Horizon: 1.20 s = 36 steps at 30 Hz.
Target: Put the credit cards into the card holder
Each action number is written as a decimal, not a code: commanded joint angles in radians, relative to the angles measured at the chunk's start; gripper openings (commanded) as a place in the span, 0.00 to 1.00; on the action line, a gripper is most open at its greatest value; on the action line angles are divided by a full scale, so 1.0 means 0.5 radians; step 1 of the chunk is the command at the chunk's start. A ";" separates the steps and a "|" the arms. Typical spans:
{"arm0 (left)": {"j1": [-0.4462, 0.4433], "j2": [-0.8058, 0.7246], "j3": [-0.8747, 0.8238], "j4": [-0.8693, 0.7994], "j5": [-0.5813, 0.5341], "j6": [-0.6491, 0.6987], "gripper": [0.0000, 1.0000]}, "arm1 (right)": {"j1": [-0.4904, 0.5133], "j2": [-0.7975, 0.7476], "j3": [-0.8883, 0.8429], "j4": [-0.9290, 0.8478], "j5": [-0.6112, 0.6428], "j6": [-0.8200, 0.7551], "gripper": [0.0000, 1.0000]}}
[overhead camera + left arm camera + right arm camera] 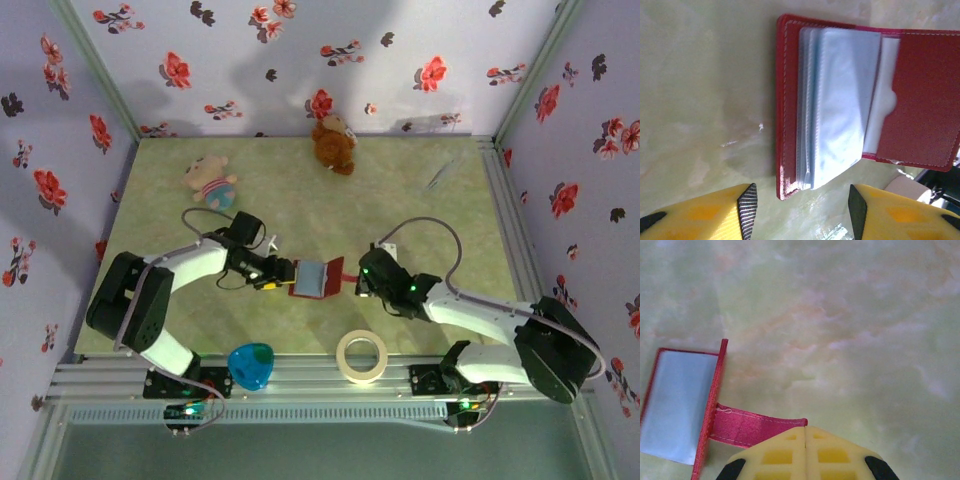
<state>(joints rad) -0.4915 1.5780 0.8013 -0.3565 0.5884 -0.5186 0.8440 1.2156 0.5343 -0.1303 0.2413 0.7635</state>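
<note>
Small dark-red folding card holder (317,277), pale-blue plastic sleeves: open on green marbled tabletop (420,190), between both tools.
Left tool (802,200): spread, sleeve stack's near edge dead ahead, close.
Right tool (805,432): pressed together at red strap (755,426) end; pinch uncertain.

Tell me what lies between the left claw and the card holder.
Nothing but a narrow strip of bare table. The left wrist view shows the open left claw just short of the near edge of the card holder.
</note>
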 commanded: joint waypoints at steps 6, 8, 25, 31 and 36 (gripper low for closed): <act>-0.061 0.022 0.096 -0.049 -0.069 0.031 0.54 | -0.012 -0.084 -0.070 -0.203 0.114 0.058 0.21; -0.066 0.026 0.111 -0.067 -0.078 0.034 0.55 | -0.011 -0.130 -0.027 -0.313 0.167 0.016 0.31; -0.296 0.056 0.317 -0.120 -0.137 0.002 0.48 | 0.079 0.034 0.523 -0.455 -0.255 -0.355 0.62; -0.504 0.250 0.529 -0.147 -0.094 0.028 0.23 | -0.005 -0.024 0.515 -0.587 -0.121 -0.247 0.66; -0.596 0.402 0.602 -0.098 -0.082 0.014 0.19 | -0.273 -0.223 0.447 -0.611 -0.327 -0.263 0.67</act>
<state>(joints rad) -0.7742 1.7386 1.0740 -0.3965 0.5285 -0.5163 0.7746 1.1587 0.7681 -0.3988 0.1165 0.6231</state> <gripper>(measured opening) 0.200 0.665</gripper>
